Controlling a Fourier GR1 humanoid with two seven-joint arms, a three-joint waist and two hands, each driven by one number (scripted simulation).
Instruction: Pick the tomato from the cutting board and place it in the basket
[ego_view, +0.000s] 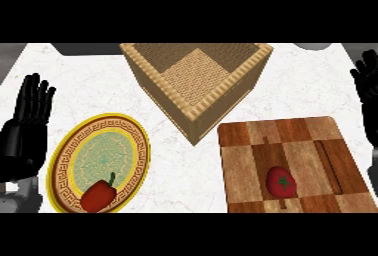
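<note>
A red tomato (281, 181) lies on the wooden cutting board (251, 145) at the lower right. The woven basket (221, 97) stands at the back centre and holds nothing that I can see. My left hand (28, 120) rests open at the left edge, fingers up, far from the board. At the right edge my right hand (366, 82) is also open, fingers up, beside the board's far corner and well above the tomato in the view. Neither hand touches anything.
A patterned yellow plate (103, 150) sits at the lower left with a red bell pepper (98, 195) on its near rim. White marble counter (88, 80) shows between the plate, basket and board.
</note>
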